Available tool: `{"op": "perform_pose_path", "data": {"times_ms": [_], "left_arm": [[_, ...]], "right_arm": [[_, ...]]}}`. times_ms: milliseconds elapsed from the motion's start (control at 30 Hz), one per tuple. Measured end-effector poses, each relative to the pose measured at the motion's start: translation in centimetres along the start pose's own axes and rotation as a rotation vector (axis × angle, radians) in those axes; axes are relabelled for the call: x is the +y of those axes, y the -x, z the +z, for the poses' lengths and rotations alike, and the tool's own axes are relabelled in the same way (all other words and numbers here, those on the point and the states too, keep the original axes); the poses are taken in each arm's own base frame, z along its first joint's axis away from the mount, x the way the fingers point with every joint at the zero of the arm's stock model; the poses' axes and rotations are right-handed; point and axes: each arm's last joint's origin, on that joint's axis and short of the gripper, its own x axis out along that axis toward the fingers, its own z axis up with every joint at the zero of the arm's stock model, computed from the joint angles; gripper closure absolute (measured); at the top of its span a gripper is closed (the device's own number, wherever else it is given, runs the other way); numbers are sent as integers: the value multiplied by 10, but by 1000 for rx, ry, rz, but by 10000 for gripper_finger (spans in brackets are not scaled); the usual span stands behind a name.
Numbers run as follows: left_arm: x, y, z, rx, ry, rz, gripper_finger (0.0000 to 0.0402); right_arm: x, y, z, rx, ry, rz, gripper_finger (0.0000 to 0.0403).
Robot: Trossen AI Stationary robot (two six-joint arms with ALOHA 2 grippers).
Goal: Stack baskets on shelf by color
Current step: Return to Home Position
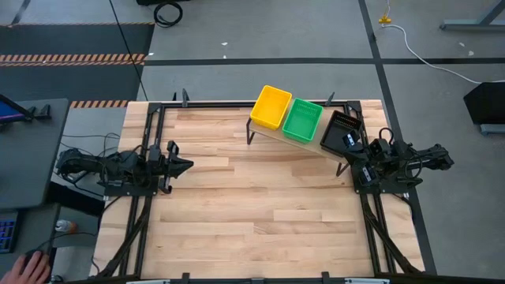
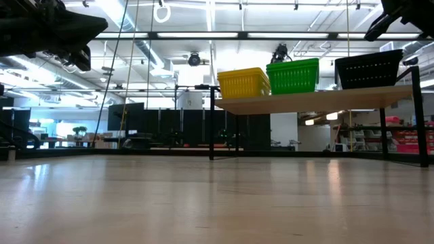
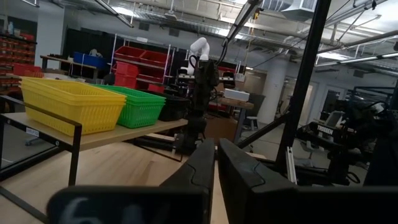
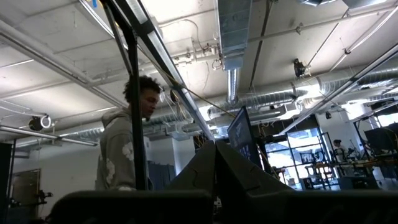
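The yellow baskets, green baskets and black baskets sat in a row on the shelf by the table's far edge, while the left hand and right hand, fingers together, hung over its side edges.

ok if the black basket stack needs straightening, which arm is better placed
Right. The right gripper sits beside the black baskets at that end of the shelf; the left gripper is across the table, well away from them.

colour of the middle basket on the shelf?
Green. The middle basket sits between the yellow basket and the black basket. Best seen in the high view.
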Motion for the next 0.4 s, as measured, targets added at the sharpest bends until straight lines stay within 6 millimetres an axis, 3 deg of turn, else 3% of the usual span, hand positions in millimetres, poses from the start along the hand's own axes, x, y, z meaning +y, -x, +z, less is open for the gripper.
{"op": "perform_pose_path", "data": {"times_ms": [400], "left_arm": [[0, 0, 0, 0, 0, 0, 372]], "right_arm": [[0, 0, 0, 0, 0, 0, 385]]}}
